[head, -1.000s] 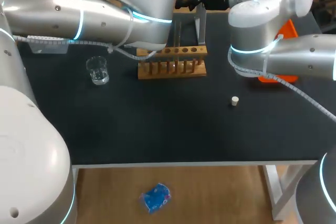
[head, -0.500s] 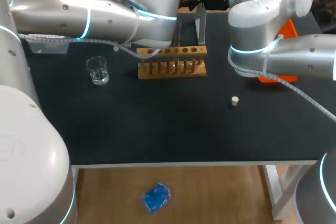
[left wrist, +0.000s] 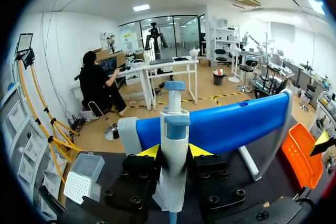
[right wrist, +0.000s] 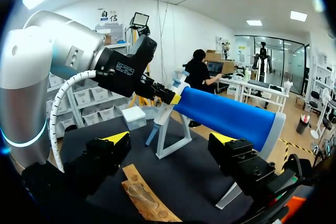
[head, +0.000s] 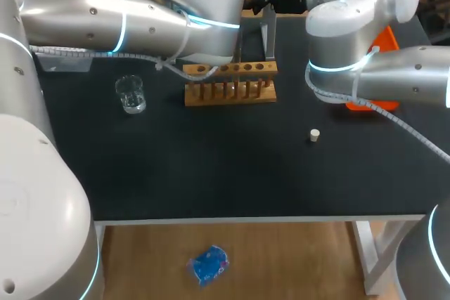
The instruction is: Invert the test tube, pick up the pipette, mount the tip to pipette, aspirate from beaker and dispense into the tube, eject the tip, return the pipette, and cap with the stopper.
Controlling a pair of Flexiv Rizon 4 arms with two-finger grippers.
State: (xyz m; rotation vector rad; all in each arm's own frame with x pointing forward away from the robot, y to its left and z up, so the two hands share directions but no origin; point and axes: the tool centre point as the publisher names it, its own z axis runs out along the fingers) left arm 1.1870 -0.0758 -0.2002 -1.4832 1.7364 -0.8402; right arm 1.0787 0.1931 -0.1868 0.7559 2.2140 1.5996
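Since a second ago my left arm (head: 140,22) has swung slightly further across the far side of the surface (head: 211,166); my right arm (head: 365,68) has kept its place, and nothing on the surface has shifted.

The step in hand looks like returning the pipette to its blue stand (left wrist: 220,124). The left hand (left wrist: 174,151) is closed on the pipette (left wrist: 175,129), one yellow tip pressed to each side of the white body below the blue plunger. The pipette hangs upright at the stand, at the far edge behind the wooden rack (head: 230,83).

To do this well, I would seat the pipette in its rest before opening the grip and backing away, keeping it vertical and leaving the plunger untouched. The tip box (left wrist: 84,179) sits near, off to one side.

The right hand (right wrist: 170,139) is spread wide with nothing in it, above the rack end where the clear test tube (right wrist: 140,195) stands. The beaker (head: 131,94) is beside the rack. The stopper (head: 314,135) lies alone nearer the front.
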